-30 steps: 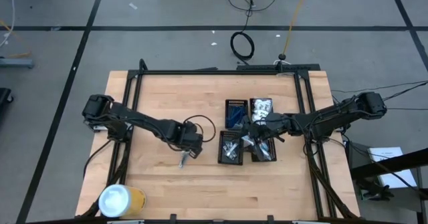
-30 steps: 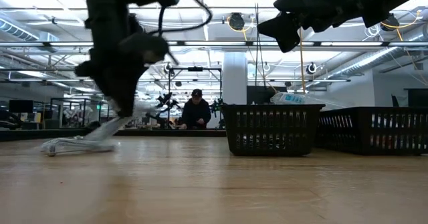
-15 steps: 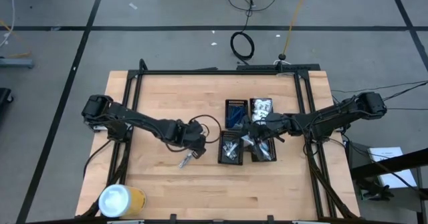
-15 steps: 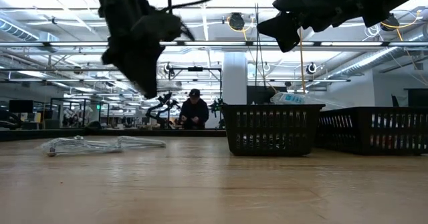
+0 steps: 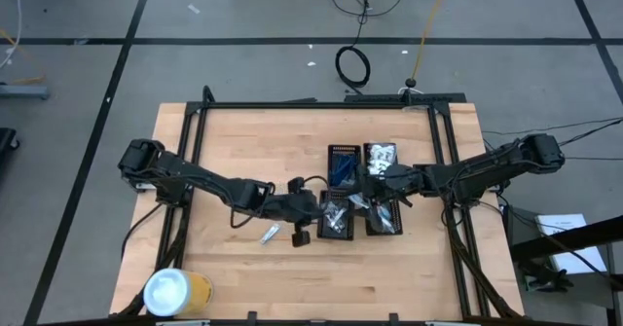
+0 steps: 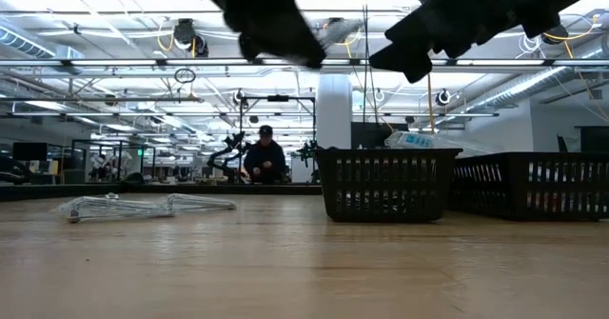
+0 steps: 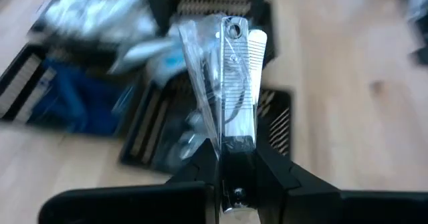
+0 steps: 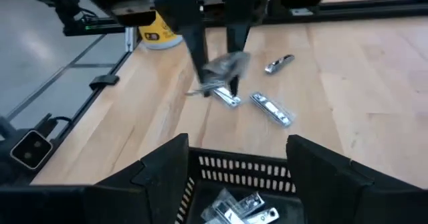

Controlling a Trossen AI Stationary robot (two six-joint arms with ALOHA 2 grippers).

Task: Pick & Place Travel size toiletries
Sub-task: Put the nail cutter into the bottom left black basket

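One crinkly clear-wrapped metal clipper (image 7: 231, 77)

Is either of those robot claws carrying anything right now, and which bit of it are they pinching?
Yes. The left gripper pinches one end of a slim silvery item in clear wrap. The right gripper is open and holds nothing.

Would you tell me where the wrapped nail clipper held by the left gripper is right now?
The wrapped nail clipper is clamped in the left gripper, lifted above the table beside the front-left black tray.
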